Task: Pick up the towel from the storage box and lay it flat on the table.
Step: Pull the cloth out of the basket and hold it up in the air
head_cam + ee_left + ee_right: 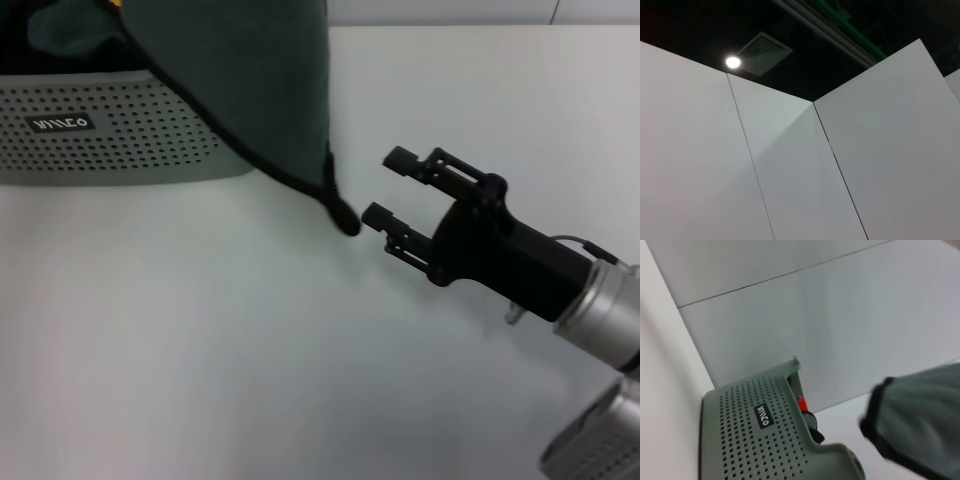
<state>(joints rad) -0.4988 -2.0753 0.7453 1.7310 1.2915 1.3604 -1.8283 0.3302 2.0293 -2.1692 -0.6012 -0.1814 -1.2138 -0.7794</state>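
The towel (250, 80) hangs from above the head view's top edge, dark grey-green face towards me, with black edging. Its lower corner dangles well above the table (200, 350), in front of the right end of the storage box (110, 135). What holds it is out of view. My right gripper (388, 186) is open and empty, with its fingertips (376, 213) just right of the towel's lower corner, not touching it. The right wrist view shows the towel's corner (920, 425) and the box (750, 440) with its dark label. My left gripper is not in any view.
White wall panels (790, 175) and a ceiling lamp (733, 62) fill the left wrist view. The box stands at the table's back left. The bare table surface stretches across the front and right of the head view.
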